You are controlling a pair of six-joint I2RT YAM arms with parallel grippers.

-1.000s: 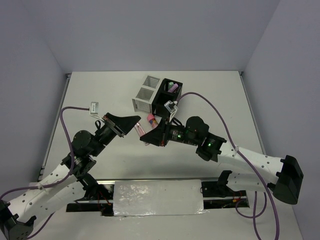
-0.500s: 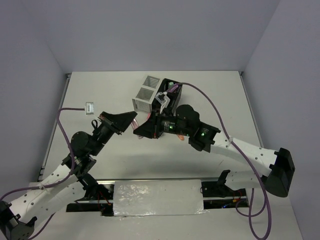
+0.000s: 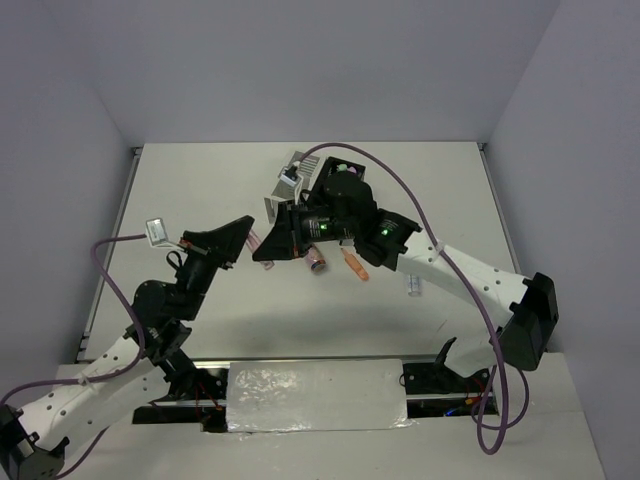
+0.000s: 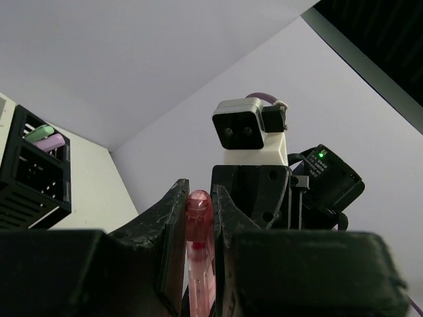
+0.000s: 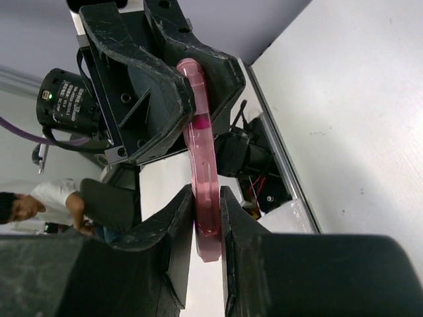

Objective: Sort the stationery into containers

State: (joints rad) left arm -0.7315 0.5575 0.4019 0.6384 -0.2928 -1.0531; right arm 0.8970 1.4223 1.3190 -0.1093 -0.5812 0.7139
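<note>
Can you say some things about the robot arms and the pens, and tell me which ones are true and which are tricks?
1. Both the left gripper and the right gripper pinch the same pink pen. True.
2. The orange pen is inside a box. False: it lies on the table, beside the right arm.
3. A green highlighter and a purple highlighter sit in the black organiser. True.
4. The pink tube stands in the white box. False: it lies on the table near the orange pen.
</note>
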